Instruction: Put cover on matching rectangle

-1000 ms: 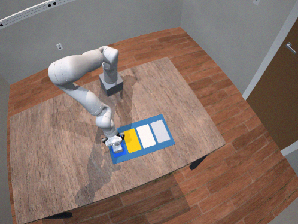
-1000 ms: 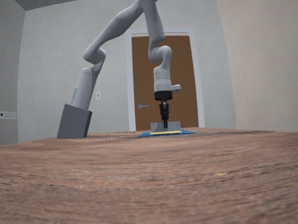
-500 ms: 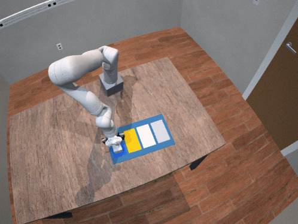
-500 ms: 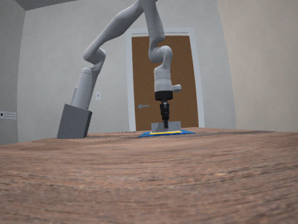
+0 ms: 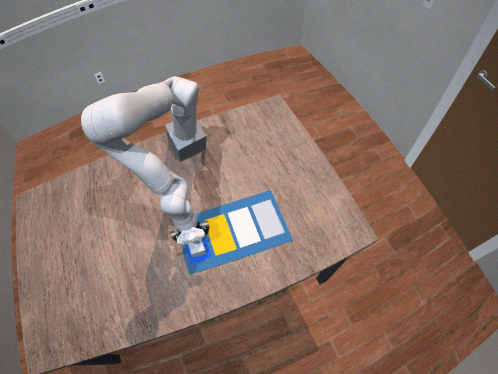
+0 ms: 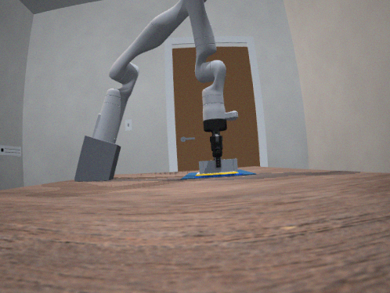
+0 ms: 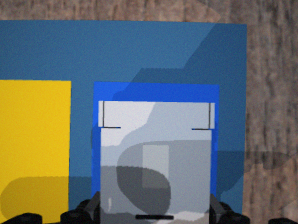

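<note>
The grey cover (image 7: 156, 160) sits over the bright blue rectangle (image 7: 156, 92) at the end of the darker blue mat, its closed top facing up. It nearly fills the rectangle's width. My gripper (image 7: 155, 217) is shut on the cover, with the fingers on its two side walls at the bottom of the wrist view. In the top view the gripper (image 5: 192, 239) stands over the cover (image 5: 198, 246) on the blue rectangle, next to the yellow rectangle (image 5: 221, 234). In the exterior view the cover (image 6: 218, 166) rests low on the mat under the gripper (image 6: 216, 157).
The mat also holds a white rectangle (image 5: 244, 226) and a pale grey one (image 5: 268, 219). The arm's grey base block (image 5: 186, 140) stands at the back of the wooden table. A brown door (image 6: 215, 106) is behind.
</note>
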Robot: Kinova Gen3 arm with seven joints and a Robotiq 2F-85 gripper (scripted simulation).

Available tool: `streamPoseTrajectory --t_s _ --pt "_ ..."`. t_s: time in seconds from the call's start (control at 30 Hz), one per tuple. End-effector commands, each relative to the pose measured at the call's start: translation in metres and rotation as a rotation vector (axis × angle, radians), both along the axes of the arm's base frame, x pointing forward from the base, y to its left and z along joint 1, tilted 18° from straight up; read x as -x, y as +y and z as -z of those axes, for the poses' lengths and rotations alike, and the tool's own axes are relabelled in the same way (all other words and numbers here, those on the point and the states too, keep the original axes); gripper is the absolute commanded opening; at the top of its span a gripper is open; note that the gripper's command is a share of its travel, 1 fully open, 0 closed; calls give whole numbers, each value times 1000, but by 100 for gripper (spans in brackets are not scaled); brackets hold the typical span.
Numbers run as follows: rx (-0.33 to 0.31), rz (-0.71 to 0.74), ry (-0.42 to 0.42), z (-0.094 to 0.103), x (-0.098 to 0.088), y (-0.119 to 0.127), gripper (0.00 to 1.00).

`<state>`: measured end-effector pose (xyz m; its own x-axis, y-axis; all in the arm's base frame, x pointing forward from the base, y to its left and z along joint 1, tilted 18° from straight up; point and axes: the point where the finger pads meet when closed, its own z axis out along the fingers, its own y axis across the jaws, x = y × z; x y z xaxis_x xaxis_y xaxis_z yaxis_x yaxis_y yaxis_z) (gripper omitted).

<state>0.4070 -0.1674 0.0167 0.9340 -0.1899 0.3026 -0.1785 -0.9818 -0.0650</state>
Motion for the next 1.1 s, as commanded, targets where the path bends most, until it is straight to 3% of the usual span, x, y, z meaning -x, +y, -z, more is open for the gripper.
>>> streamPoseTrajectory --t_s 0.0,1.07 --pt "-4 7 -1 0 -2 1 0" --pt "-6 10 1 8 -2 3 0"
